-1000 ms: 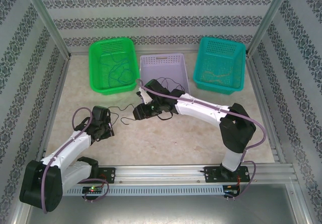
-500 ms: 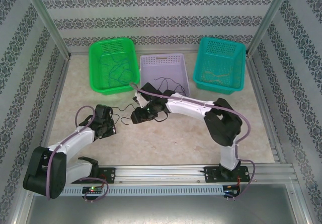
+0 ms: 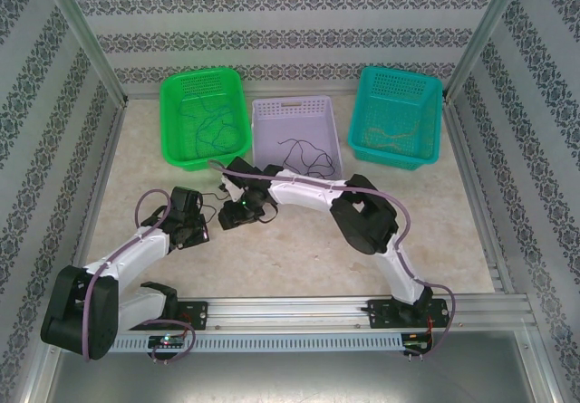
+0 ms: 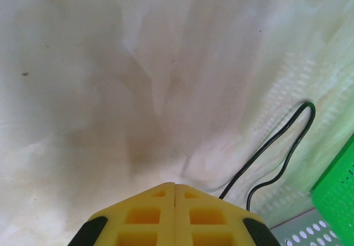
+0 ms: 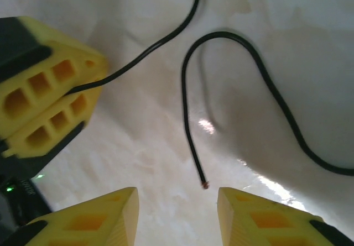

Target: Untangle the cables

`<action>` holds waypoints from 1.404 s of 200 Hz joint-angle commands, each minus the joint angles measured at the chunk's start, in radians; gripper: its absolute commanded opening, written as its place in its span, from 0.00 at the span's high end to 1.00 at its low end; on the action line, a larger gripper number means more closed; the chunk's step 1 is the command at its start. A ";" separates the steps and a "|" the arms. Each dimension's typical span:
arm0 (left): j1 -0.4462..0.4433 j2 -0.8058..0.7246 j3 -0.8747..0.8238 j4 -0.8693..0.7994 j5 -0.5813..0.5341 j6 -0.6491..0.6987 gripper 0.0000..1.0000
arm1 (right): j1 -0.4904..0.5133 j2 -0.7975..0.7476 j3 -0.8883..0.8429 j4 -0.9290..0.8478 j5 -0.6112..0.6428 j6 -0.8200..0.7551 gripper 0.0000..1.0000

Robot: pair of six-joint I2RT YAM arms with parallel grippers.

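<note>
Three perforated plastic bins, green basket (image 3: 172,122), lavender basket (image 3: 294,102) and teal basket (image 3: 399,86), stand at the far edge of a glossy cream marbled tabletop (image 3: 299,258) within patterned wallpaper walls (image 3: 290,23); one thin black cable (image 5: 183,91) curls on it, left gripper (image 5: 91,85) pinched tight on it, right gripper (image 5: 177,196) jaws apart over its free end.

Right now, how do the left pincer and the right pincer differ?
The left pincer is shut, clamping a black cable; the right pincer stands open and holds nothing. The black cable runs out from between the left pincer's fingers, while a loose cable end lies just ahead of the right pincer's gap. Both have yellow fingers and sit low over the table.
</note>
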 commanded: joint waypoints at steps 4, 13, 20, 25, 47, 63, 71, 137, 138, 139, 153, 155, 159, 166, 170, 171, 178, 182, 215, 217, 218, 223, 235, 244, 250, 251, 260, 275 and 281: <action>0.009 -0.007 0.021 -0.055 0.005 -0.028 1.00 | 0.012 0.045 0.066 -0.082 0.069 -0.053 0.57; 0.009 -0.005 0.021 -0.056 0.006 -0.028 1.00 | 0.017 0.057 0.079 -0.090 0.078 -0.062 0.57; 0.009 -0.004 0.022 -0.055 0.007 -0.027 1.00 | 0.019 0.065 0.086 -0.093 0.082 -0.067 0.57; 0.009 -0.004 0.023 -0.055 0.007 -0.027 1.00 | 0.021 0.072 0.094 -0.095 0.082 -0.070 0.57; 0.008 -0.002 0.027 -0.061 0.008 -0.023 1.00 | 0.024 0.100 0.125 -0.103 0.082 -0.070 0.60; 0.009 0.000 0.028 -0.063 0.007 -0.022 1.00 | 0.026 0.112 0.140 -0.104 0.079 -0.067 0.63; 0.009 0.001 0.031 -0.063 0.007 -0.022 1.00 | 0.029 0.115 0.146 -0.102 0.073 -0.067 0.65; 0.017 -0.027 0.124 -0.160 -0.045 0.085 1.00 | 0.046 0.079 0.118 -0.104 0.114 -0.130 1.00; 0.019 -0.027 0.130 -0.165 -0.046 0.093 1.00 | 0.046 0.076 0.113 -0.104 0.117 -0.134 1.00; 0.020 -0.028 0.136 -0.168 -0.047 0.101 1.00 | 0.046 0.071 0.109 -0.102 0.119 -0.139 1.00; 0.051 -0.011 0.259 -0.259 -0.051 0.241 1.00 | 0.046 0.001 0.028 -0.088 0.159 -0.218 1.00; 0.057 -0.005 0.281 -0.270 -0.050 0.264 1.00 | 0.046 -0.009 0.014 -0.086 0.165 -0.231 1.00; 0.068 0.008 0.326 -0.306 -0.047 0.314 1.00 | 0.047 -0.031 -0.017 -0.082 0.179 -0.256 1.00; 0.089 0.036 0.414 -0.361 -0.043 0.398 1.00 | 0.046 -0.074 -0.071 -0.074 0.202 -0.302 1.00; 0.100 0.052 0.467 -0.391 -0.044 0.453 1.00 | 0.046 -0.100 -0.103 -0.071 0.213 -0.328 1.00; 0.102 0.058 0.482 -0.403 -0.044 0.460 1.00 | 0.046 -0.106 -0.111 -0.070 0.216 -0.335 1.00; 0.118 0.099 0.580 -0.465 -0.052 0.564 1.00 | 0.046 -0.152 -0.168 -0.062 0.232 -0.379 1.00; 0.123 0.124 0.644 -0.496 -0.060 0.622 1.00 | 0.046 -0.178 -0.200 -0.058 0.243 -0.412 1.00; 0.151 0.339 1.133 -0.696 -0.139 1.030 1.00 | 0.047 -0.382 -0.424 -0.036 0.354 -0.596 1.00; 0.154 0.352 1.157 -0.702 -0.145 1.050 1.00 | 0.047 -0.392 -0.433 -0.037 0.361 -0.603 1.00; 0.154 0.356 1.172 -0.704 -0.148 1.059 1.00 | 0.046 -0.397 -0.439 -0.037 0.366 -0.606 1.00; 0.160 0.391 1.232 -0.723 -0.159 1.100 1.00 | 0.047 -0.419 -0.459 -0.037 0.387 -0.627 1.00; 0.175 0.461 1.381 -0.732 -0.165 1.193 1.00 | 0.046 -0.467 -0.501 -0.037 0.435 -0.662 1.00; 0.189 0.514 1.478 -0.729 -0.156 1.242 1.00 | 0.045 -0.493 -0.524 -0.034 0.465 -0.683 1.00; 0.198 0.548 1.539 -0.727 -0.154 1.267 1.00 | 0.046 -0.509 -0.538 -0.033 0.483 -0.695 1.00; 0.200 0.553 1.549 -0.726 -0.154 1.269 1.00 | 0.046 -0.511 -0.541 -0.032 0.486 -0.698 1.00; 0.216 0.598 1.626 -0.718 -0.137 1.297 1.00 | 0.048 -0.531 -0.562 -0.029 0.507 -0.718 1.00; 0.247 0.666 1.736 -0.713 -0.121 1.304 1.00 | 0.048 -0.562 -0.602 -0.012 0.543 -0.737 1.00; 0.255 0.691 1.771 -0.700 -0.117 1.312 1.00 | 0.048 -0.573 -0.613 -0.012 0.552 -0.745 1.00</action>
